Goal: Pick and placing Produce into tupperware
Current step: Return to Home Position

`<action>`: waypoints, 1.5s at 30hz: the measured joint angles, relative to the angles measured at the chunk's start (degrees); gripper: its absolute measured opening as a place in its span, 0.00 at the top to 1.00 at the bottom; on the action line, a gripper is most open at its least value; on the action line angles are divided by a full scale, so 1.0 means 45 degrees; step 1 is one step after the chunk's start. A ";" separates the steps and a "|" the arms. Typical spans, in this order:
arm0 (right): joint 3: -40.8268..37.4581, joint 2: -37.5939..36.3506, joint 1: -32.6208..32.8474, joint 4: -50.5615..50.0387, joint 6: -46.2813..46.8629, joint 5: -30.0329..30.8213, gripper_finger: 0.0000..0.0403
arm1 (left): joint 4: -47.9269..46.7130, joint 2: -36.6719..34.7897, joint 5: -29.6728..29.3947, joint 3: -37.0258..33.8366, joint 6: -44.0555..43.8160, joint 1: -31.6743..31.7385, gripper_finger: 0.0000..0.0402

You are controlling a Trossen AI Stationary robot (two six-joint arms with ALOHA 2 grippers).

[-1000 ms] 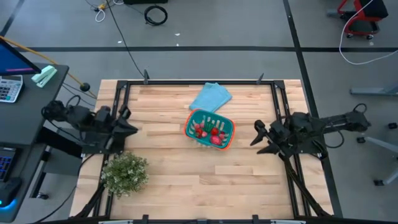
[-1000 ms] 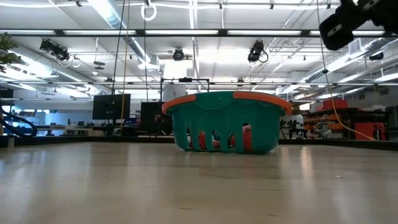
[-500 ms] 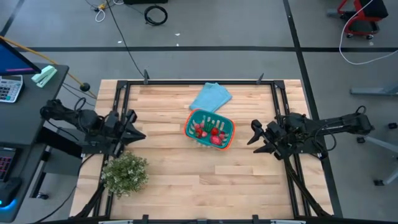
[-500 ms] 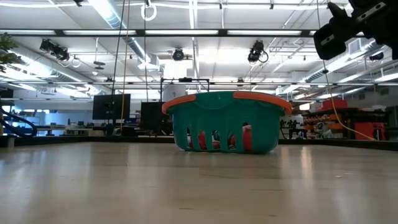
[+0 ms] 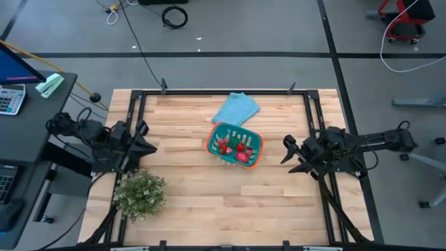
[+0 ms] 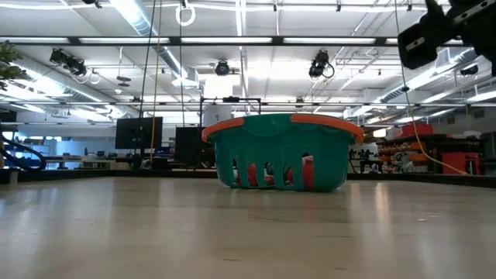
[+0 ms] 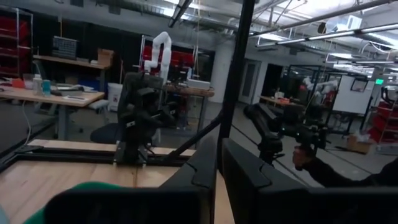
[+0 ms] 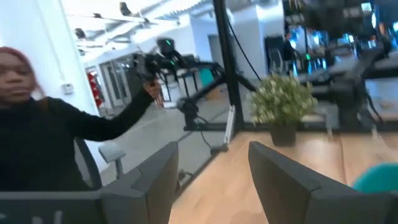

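Tupperware (image 5: 210, 142) sits centre of the high frame, just below the blue cloth (image 5: 235, 109). Produce (image 5: 235, 148) is piled inside it, mostly red pieces with some green; red also shows through the slots in the low view. Every piece I can see is in the basket, so picking looks done and this reads as the return-home step. Right hand (image 5: 286, 153) is at right-centre of the frame, off the basket's right side, fingers apart, holding nothing. Left hand (image 5: 148, 143) is at left-centre near the bench (image 5: 209, 209) edge, just above the potted plant (image 5: 140, 194), fingers together, nothing in them. Next move as I judge it: fold both arms back to rest, no grasp needed; only care is keeping the right hand clear of the basket rim
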 joint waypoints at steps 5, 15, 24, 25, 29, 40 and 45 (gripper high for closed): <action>0.0019 -0.1377 -0.0003 -0.0319 -0.0026 -0.0465 0.49 | -0.0108 -0.0461 0.0000 0.0000 0.0052 0.0000 0.94; 0.0019 -0.2963 0.0001 -0.2213 -0.0680 0.0106 0.49 | -0.0794 -0.0812 -0.0005 0.0000 0.0296 0.0000 0.91; -0.1225 -0.2963 -0.0082 -0.0961 -0.0981 0.0898 0.49 | -0.0606 -0.0812 -0.0010 0.0000 0.0528 0.0000 0.92; -0.1133 -0.2982 -0.0146 -0.0987 -0.0991 0.0887 0.49 | -0.0594 -0.0814 -0.0008 0.0003 0.0533 0.0000 0.92; -0.0960 -0.2972 -0.0335 -0.1025 -0.0939 0.0640 0.49 | -0.0653 -0.0812 -0.0010 0.0005 0.0521 0.0000 0.93; -0.1307 -0.2944 -0.0358 -0.1433 -0.1046 0.1743 0.49 | -0.0179 -0.0810 -0.0010 -0.0363 0.0714 0.0000 0.92; -0.1307 -0.2924 -0.0358 -0.1433 -0.1071 0.1748 0.49 | 0.1564 -0.1074 -0.0017 -0.2281 0.0741 0.0000 0.90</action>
